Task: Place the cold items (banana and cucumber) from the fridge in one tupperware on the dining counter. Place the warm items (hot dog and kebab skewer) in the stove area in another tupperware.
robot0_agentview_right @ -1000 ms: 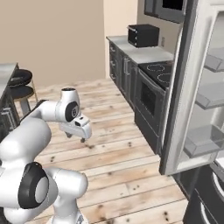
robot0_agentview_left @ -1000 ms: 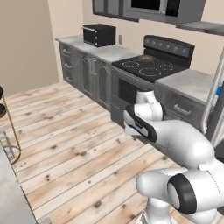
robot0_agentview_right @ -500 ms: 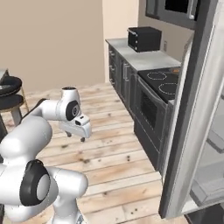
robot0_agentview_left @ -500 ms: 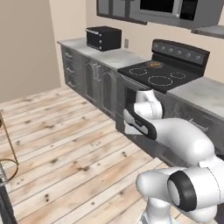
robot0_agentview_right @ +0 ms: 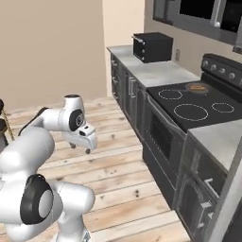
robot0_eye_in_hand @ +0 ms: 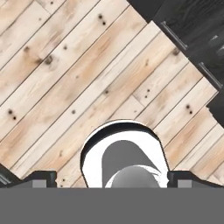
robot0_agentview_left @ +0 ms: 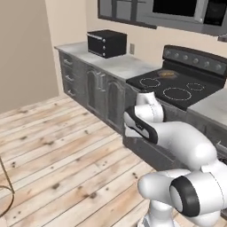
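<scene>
Your arm (robot0_agentview_right: pixel 33 142) is tucked low over the wood floor (robot0_agentview_left: pixel 53 146), beside the stove (robot0_agentview_right: pixel 189 106) and grey worktop (robot0_agentview_right: pixel 151 71). Its end effector (robot0_agentview_right: pixel 80 147) points at the floorboards, jaws spread wide and empty. A brownish item (robot0_agentview_right: pixel 197 87), possibly the hot dog, lies near the stove's back edge. Drive closer carelessly and the elbow may strike the oven front; a long reach could nudge the food off.

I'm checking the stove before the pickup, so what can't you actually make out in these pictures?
- Item on the stove, right base view: a brownish shape, too small to tell hot dog from kebab skewer.
- Microwave, left base view: cut off by the top edge.
- Stool, right base view: cut off by the left edge.
</scene>
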Robot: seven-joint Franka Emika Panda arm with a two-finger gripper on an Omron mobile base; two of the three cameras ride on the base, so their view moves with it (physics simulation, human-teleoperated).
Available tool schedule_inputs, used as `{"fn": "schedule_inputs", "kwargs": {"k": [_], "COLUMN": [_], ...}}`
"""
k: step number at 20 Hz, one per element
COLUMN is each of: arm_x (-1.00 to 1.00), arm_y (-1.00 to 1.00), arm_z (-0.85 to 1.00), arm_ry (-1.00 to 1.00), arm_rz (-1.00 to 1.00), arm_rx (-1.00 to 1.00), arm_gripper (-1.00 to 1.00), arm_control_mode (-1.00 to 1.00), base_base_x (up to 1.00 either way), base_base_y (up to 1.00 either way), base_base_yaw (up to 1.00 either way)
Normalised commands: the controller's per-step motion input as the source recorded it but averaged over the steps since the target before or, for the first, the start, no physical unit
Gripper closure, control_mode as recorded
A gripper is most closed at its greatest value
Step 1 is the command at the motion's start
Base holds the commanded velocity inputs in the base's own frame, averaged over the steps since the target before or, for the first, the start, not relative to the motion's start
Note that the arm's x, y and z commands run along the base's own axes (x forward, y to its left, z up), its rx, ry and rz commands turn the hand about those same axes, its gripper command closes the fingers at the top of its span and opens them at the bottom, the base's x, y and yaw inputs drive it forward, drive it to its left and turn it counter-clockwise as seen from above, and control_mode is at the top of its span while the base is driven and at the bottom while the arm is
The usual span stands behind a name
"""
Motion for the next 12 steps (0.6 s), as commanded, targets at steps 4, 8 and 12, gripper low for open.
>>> {"fn": "schedule_inputs", "kwargs": {"k": [4,8,12], "arm_x": [0.00,0.00,0.00], "arm_y": [0.00,0.00,0.00], "arm_z": [0.00,0.00,0.00], "arm_ry": [0.00,0.00,0.00], "arm_rz": [0.00,0.00,0.00], "arm_rx": [0.00,0.00,0.00], "arm_gripper": [-1.00,-1.00,-1.00], "arm_control_mode": [1.00,1.00,1.00], "base_base_x": [0.90,0.60,0.37], "base_base_y": [-0.13,-0.01,0.00], "base_base_yaw": [-0.52,-0.71,-0.82]}}
